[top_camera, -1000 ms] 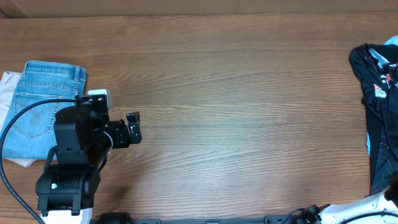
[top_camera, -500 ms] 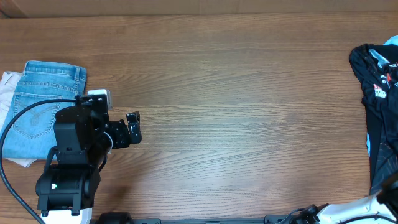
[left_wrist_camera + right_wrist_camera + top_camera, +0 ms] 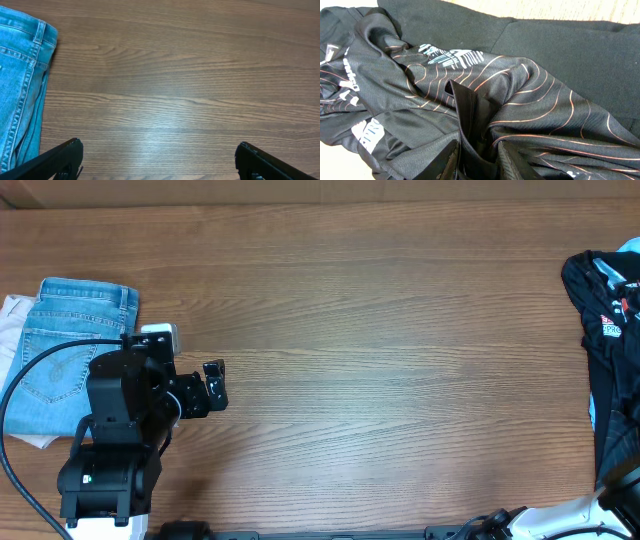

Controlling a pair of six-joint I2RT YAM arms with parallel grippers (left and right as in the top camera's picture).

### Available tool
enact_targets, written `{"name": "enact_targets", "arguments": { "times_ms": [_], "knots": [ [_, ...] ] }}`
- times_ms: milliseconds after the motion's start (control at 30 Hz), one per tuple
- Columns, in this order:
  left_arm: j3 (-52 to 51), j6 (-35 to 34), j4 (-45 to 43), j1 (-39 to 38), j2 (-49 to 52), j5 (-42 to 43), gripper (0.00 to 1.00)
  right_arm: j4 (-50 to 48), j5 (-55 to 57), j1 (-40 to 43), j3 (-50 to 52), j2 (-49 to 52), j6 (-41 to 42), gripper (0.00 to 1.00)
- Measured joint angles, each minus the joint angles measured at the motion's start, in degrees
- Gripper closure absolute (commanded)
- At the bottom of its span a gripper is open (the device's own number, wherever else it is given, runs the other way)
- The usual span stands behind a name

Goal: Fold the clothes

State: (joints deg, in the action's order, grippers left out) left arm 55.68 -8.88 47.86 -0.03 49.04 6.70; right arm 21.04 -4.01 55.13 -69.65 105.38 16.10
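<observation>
Has the fingers [image 3: 451, 160] of the right gripper [image 3: 477, 165] part open around a raised ridge of crumpled black thin-fabric sports jersey with orange-tan contour lines [image 3: 530, 105], heaped ahead and either side. Risks slipping off such slick cloth, or lifting it bunched. Seems to run lengthwise straight away from the fingertips, collar direction unclear; holds the left gripper [image 3: 159, 146] spread wide over the wooden table [image 3: 175, 75].

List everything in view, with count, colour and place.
jersey: one, black with orange-tan contour lines and white lettering, crumpled at the table's right edge
jeans: one pair, light blue, folded at the left edge
cloth: one, white, partly under the jeans at the far left
table: one, brown wood
left gripper: one, black, open over bare wood beside the jeans
right gripper: one, black, fingers either side of a raised jersey fold
</observation>
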Motion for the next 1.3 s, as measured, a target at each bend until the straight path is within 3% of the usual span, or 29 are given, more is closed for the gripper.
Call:
{"name": "enact_targets", "arguments": {
  "times_ms": [400, 667, 1067, 1133, 1300],
  "knots": [
    [0.0, 0.0, 0.0, 0.0, 0.0, 0.0, 0.0, -0.44, 0.59, 0.0, 0.0, 0.0, 0.15, 0.65],
    [0.0, 0.0, -0.02, 0.0, 0.0, 0.0, 0.0, -1.33, 1.29, 0.0, 0.0, 0.0, -0.11, 0.96],
    [0.0, 0.0, -0.02, 0.0, 0.0, 0.0, 0.0, -1.33, -1.33, -0.74, 0.0, 0.0, -0.7, 0.96],
    [0.0, 0.0, -0.02, 0.0, 0.0, 0.0, 0.0, -1.33, -1.03, -1.75, 0.0, 0.0, -0.96, 0.59],
    [0.0, 0.0, 0.0, 0.0, 0.0, 0.0, 0.0, -2.82, 0.79, -3.89, 0.0, 0.0, -1.88, 0.49]
  ]
}}
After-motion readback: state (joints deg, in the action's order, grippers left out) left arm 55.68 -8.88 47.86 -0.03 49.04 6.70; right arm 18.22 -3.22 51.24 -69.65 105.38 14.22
